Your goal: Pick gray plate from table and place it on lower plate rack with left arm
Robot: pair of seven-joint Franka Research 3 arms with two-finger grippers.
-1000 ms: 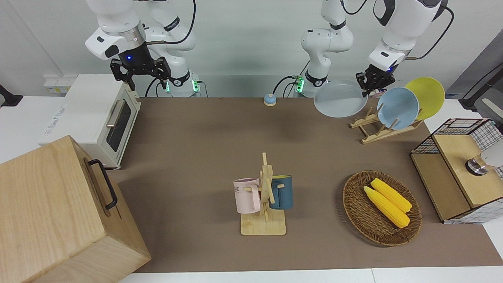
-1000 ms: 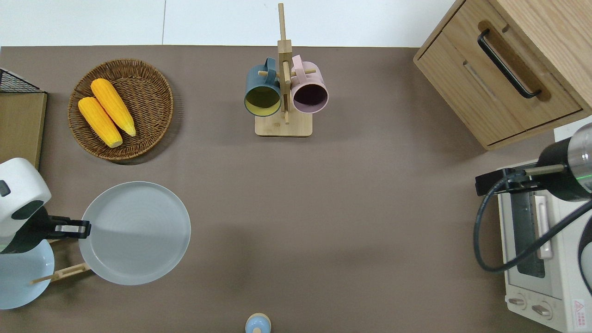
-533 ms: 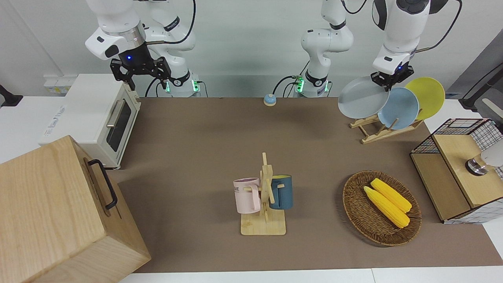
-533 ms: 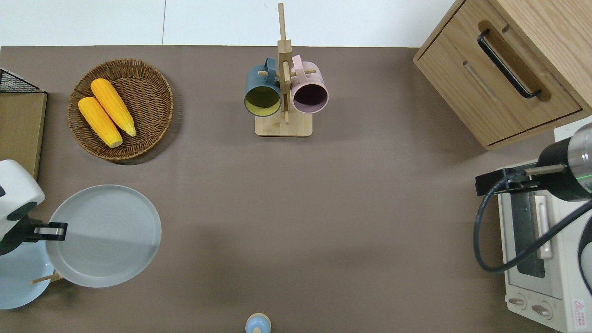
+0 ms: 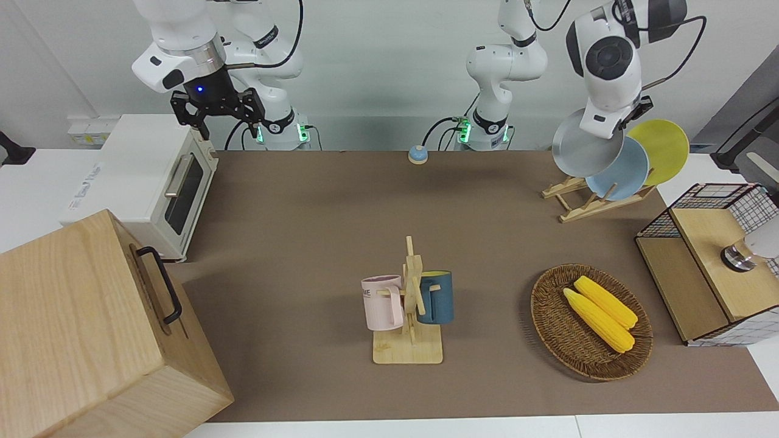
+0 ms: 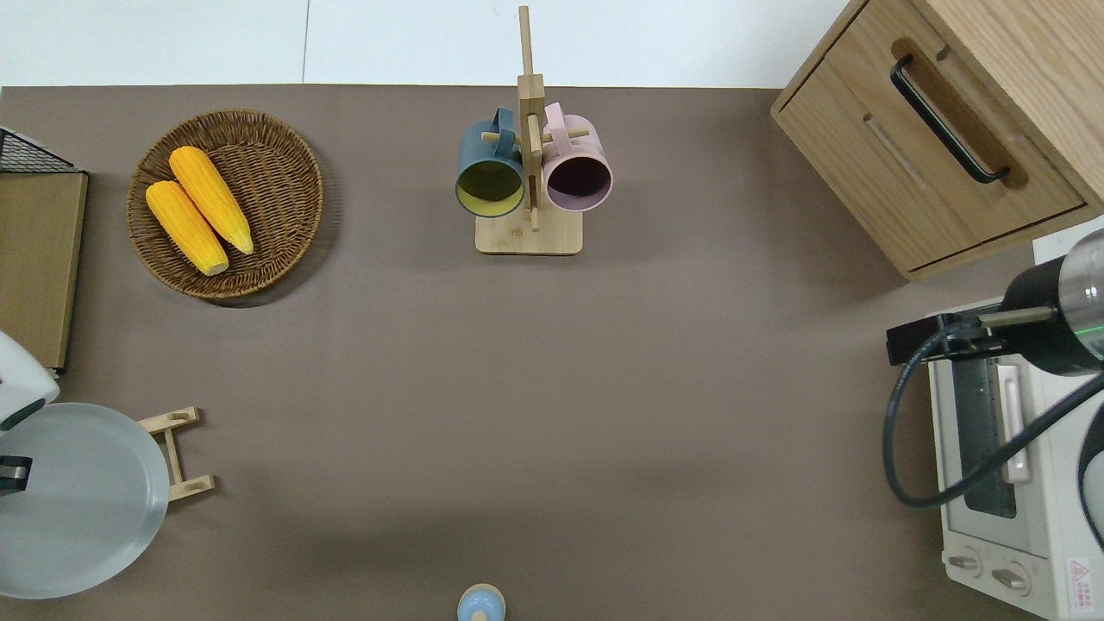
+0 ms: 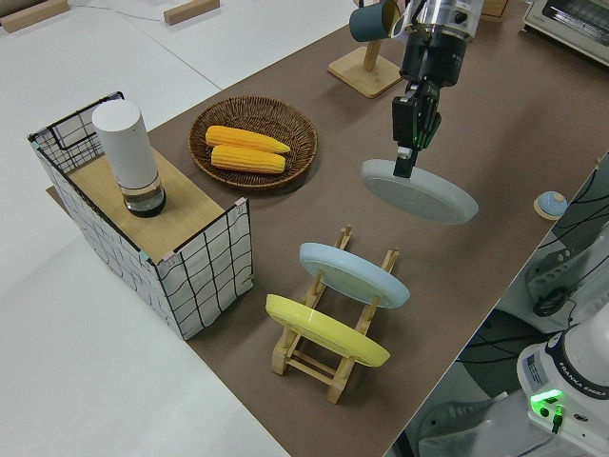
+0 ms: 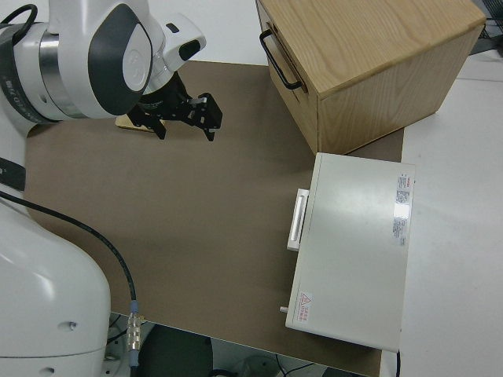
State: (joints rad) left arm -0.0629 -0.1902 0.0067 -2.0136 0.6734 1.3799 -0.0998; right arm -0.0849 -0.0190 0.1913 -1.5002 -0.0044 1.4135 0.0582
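Two steps show: the table (image 5: 316,243) no longer bears the gray plate (image 7: 419,190), and racking remains. Left gripper (image 7: 409,148) pinches its rim, tilted, over the rack (image 7: 328,328), whose free slots sit at three o'clock overhead. The side and overhead views show the grip. Right arm is parked, jaws spread, empty.

Arms (image 5: 517,61): glossy white, rounded joints, dark gray caps.
Cables (image 6: 914,431): black, looped.
Wrist light (image 5: 199,89): small, blue.
Fingers (image 8: 211,118): black.
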